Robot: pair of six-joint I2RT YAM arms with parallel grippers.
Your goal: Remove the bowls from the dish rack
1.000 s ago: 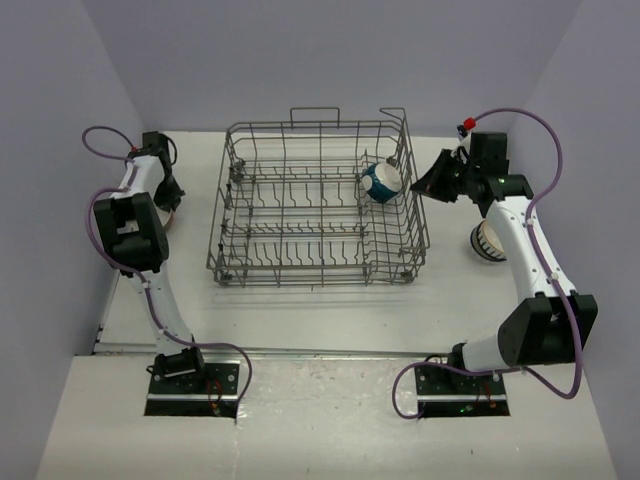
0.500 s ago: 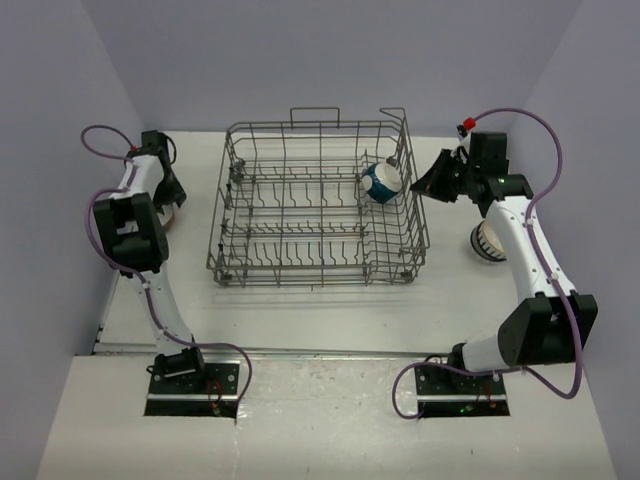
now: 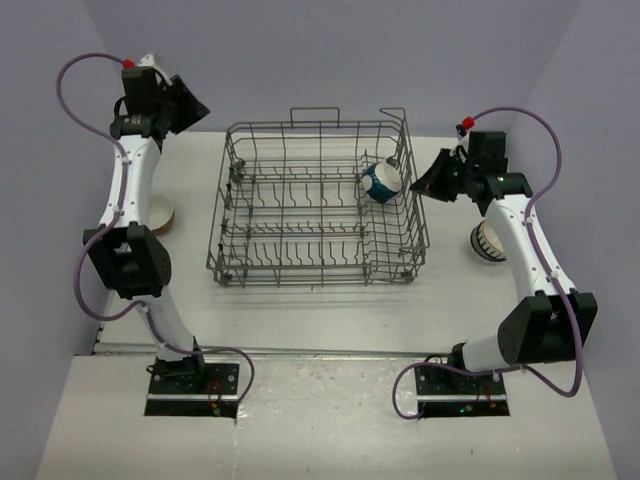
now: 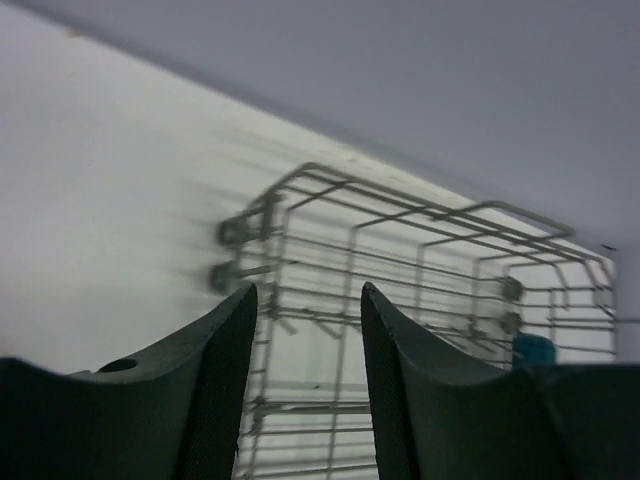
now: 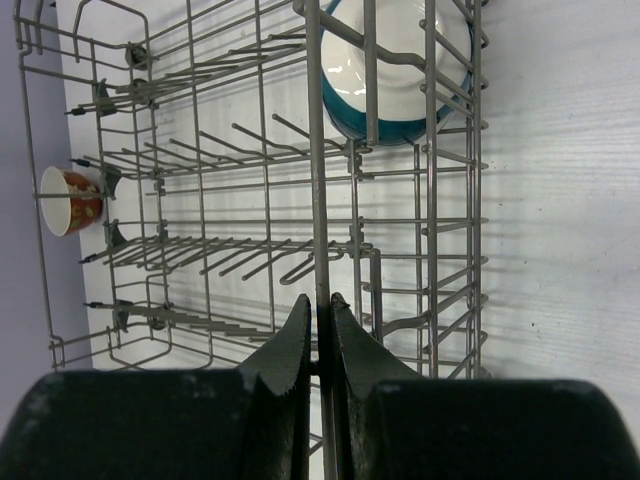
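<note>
The grey wire dish rack point(image 3: 300, 235) stands mid-table. A teal-white bowl point(image 3: 381, 182) leans inside it at the right end; it also shows in the right wrist view point(image 5: 395, 70) and, small, in the left wrist view point(image 4: 533, 350). My right gripper point(image 3: 418, 186) is shut on the top rail of the rack's right side point(image 5: 320, 305). My left gripper point(image 3: 195, 103) is open and empty, raised high at the back left, facing the blurred rack point(image 4: 400, 270). A striped white bowl point(image 3: 487, 242) sits on the table right of the rack. A red patterned bowl point(image 5: 68, 200) sits left of the rack.
The red patterned bowl point(image 3: 160, 214) is partly hidden behind my left arm at the table's left edge. Purple walls close the table at the back and both sides. Cables loop off both arms.
My left arm has lifted from low beside the bowl on the left and swung up toward the back wall. The right arm, rack and bowls have not moved.
</note>
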